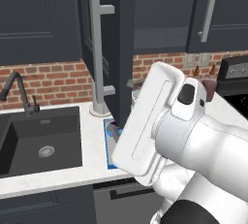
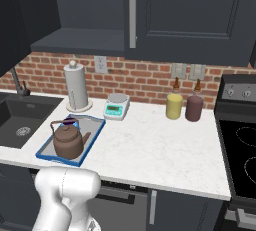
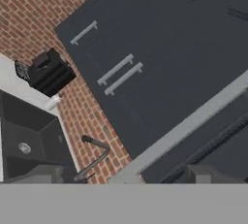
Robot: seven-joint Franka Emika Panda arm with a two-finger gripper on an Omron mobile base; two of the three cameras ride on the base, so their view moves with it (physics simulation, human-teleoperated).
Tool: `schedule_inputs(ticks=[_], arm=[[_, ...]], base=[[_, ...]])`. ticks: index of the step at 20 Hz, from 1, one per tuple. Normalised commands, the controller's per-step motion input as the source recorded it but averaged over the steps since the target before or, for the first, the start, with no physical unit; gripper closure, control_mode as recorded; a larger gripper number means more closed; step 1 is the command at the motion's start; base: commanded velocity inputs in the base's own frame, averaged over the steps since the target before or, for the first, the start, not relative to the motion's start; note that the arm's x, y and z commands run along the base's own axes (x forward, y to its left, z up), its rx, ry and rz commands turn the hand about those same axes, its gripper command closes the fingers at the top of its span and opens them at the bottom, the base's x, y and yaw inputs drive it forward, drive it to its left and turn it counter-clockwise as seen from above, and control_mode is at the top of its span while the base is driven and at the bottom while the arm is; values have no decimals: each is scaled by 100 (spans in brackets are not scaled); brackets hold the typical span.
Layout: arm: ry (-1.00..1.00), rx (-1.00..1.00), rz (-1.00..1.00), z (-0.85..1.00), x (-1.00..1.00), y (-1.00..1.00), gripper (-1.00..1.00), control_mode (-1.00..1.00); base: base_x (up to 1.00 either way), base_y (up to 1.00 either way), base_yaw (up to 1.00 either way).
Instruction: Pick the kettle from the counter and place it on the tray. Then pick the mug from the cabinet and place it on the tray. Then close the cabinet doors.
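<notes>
The kettle (image 2: 68, 141) stands upright in the tray (image 2: 46, 151), and the mug (image 2: 70, 122) sits in the same tray just behind the kettle, near the far rim, so both are on the counter (image 2: 150, 145) beside the sink (image 2: 20, 120). One cabinet door (image 1: 109, 43) stands open over the tray with its edge toward the camera, its bar handle (image 1: 97, 53) in front, and the shelf (image 2: 80, 40) inside the cabinet looks bare. In the hand view the gripper (image 3: 123, 179) has its two fingertips (image 3: 198, 173) far apart, with the grey handle (image 3: 189, 126) running between them, not touched as far as I can see.
</notes>
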Motion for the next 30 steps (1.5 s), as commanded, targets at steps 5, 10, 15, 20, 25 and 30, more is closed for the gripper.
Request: schedule_inputs(ticks=[5,10,15,20,25,30], arm=[[-1,-12,-1,-7,7,62,-100,-100],[0,-16,-13,-16,28,56,-100,-100],[1,-19,-25,-21,55,50,-100,-100],[1,-16,-30,-20,68,24,-100,-100],[2,-2,-28,-20,67,-12,-100,-100],[2,0,-24,-18,60,-31,-100,-100]], base=[[0,0,0],[0,0,0],[0,0,0],[0,0,0],[0,0,0],[0,0,0]])
